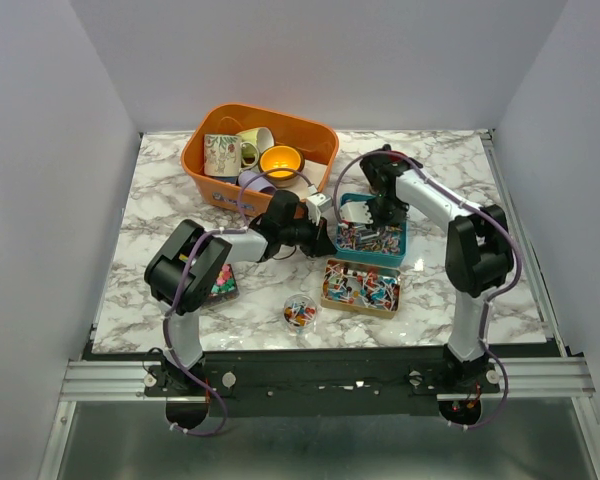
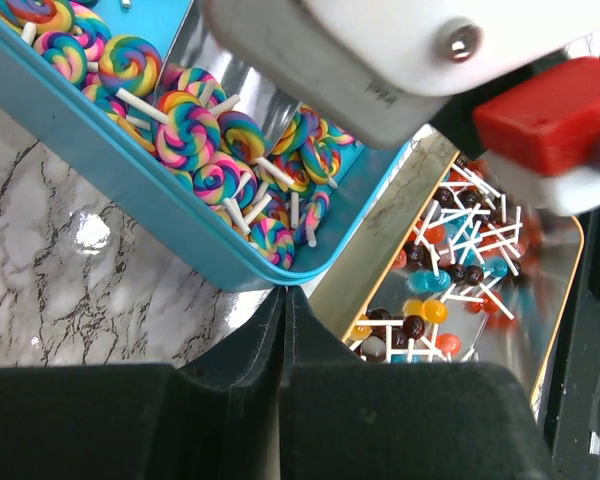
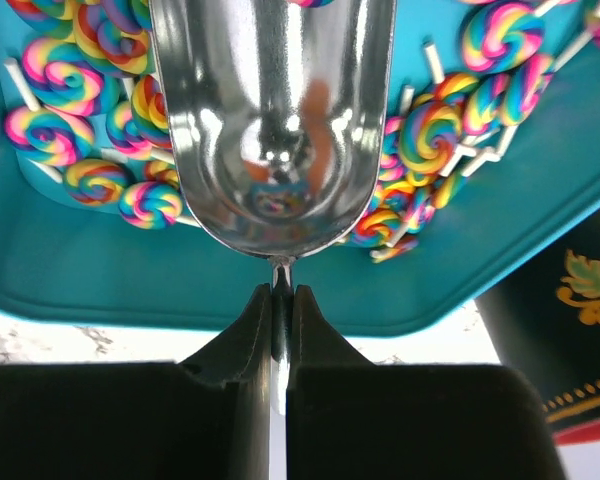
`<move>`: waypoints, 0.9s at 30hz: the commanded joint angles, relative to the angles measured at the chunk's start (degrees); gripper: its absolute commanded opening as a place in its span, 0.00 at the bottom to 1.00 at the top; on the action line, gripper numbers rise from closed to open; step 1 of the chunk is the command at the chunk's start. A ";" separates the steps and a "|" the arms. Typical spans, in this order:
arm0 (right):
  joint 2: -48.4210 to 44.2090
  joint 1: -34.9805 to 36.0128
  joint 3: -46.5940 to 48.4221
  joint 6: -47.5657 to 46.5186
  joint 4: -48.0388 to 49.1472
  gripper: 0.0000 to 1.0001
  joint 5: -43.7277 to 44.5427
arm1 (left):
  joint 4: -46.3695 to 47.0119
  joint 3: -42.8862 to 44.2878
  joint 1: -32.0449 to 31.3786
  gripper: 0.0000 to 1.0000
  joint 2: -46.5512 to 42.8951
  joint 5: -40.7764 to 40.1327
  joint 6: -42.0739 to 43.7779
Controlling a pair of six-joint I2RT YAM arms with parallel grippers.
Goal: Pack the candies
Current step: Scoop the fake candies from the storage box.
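Observation:
The candies are rainbow swirl lollipops (image 1: 370,238) (image 2: 185,125) (image 3: 430,130) lying in a teal tin (image 1: 401,256) (image 2: 130,180) (image 3: 80,280). Ball lollipops (image 2: 435,300) fill a gold tin (image 1: 327,290) (image 2: 400,220) just in front. My left gripper (image 1: 328,240) (image 2: 283,292) is shut, its tips pinching the teal tin's rim at the near left corner. My right gripper (image 1: 375,212) (image 3: 282,290) is shut on the thin handle of a metal scoop (image 1: 355,210) (image 3: 275,110). The scoop's bowl is empty and hangs over the swirl lollipops.
An orange basket (image 1: 195,165) with mugs stands at the back. A small round tub of mixed sweets (image 1: 300,311) sits in front of the tins. Another box of coloured sweets (image 1: 223,283) lies partly under the left arm. A dark ornamented object (image 3: 570,290) shows beside the teal tin.

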 commanded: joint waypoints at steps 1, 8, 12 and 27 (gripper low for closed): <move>0.95 2.33 -2.44 2.79 -0.01 0.01 -8.27 | -0.44 0.66 -1.05 0.12 1.91 -2.04 -1.72; 1.64 2.95 -3.34 2.69 4.40 0.01 -15.97 | -0.45 0.31 -1.05 0.12 2.08 -2.48 -1.54; 2.52 2.77 -0.52 6.30 2.12 0.01 -21.78 | -1.15 0.48 -0.96 0.12 1.73 -2.75 -1.01; 3.40 1.19 2.65 12.98 -9.24 0.01 -26.74 | -3.17 -1.01 0.98 0.12 0.06 -3.62 -0.57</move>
